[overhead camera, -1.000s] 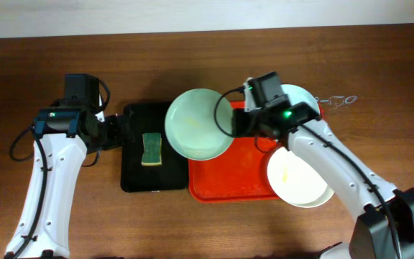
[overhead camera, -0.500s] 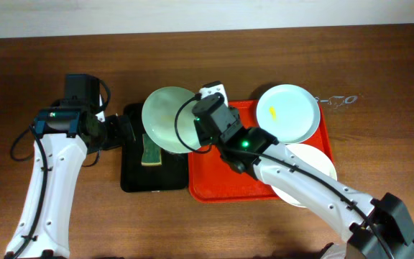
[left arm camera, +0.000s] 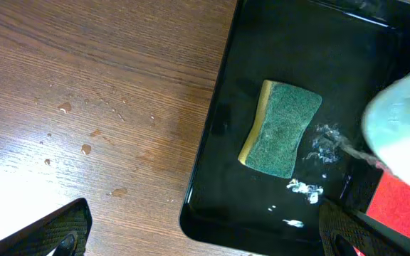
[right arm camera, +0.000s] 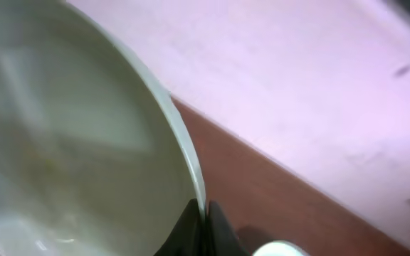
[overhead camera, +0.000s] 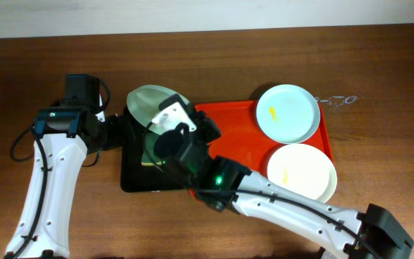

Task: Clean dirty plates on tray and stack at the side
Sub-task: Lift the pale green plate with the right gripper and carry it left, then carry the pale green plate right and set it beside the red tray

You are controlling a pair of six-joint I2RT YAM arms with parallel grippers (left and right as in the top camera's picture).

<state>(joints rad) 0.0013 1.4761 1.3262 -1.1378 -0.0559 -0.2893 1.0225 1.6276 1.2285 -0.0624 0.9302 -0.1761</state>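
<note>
Plates (overhead camera: 287,113) three, red tray (overhead camera: 239,126) one

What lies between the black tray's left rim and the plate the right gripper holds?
A green-yellow sponge, flat in the black tray, short of the plate; left wrist view.

Glossy plates (overhead camera: 288,113), smooth red plastic tray (overhead camera: 243,129), rough green sponge (left arm camera: 282,128), wood-grain table (overhead camera: 192,57)

Plate (overhead camera: 144,104) overhangs black tray (overhead camera: 131,173) (sponge (left arm camera: 282,128) side open).
</note>
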